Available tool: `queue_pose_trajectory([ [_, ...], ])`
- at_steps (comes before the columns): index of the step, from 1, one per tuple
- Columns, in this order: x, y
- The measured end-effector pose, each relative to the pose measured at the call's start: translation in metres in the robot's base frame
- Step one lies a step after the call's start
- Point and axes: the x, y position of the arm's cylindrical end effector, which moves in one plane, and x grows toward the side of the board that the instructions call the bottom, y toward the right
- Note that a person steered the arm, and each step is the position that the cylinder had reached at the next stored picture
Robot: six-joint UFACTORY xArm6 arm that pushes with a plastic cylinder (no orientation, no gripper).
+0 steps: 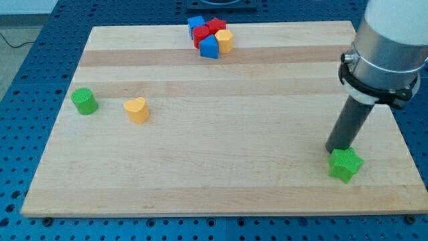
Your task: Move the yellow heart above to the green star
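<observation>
My tip has no fingers, so it holds nothing. It sits just behind the green star, close enough that I cannot tell if they touch. The yellow heart lies far off on the wooden board, at the view's left, near a green round block. Red, blue and yellow blocks huddle at the top.
</observation>
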Motion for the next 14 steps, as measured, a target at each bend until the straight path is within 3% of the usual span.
queue_pose_trajectory([
  [1, -0.030, -0.036],
  [2, -0.100, -0.102],
  [3, -0.123, -0.180],
  [5, -0.123, -0.331],
  [6, -0.098, -0.347],
  [8, -0.060, -0.255],
  [9, -0.071, -0.264],
  [10, -0.102, -0.305],
  [11, -0.102, -0.379],
  [12, -0.057, -0.427],
  [13, -0.039, -0.400],
  [14, -0.057, -0.332],
])
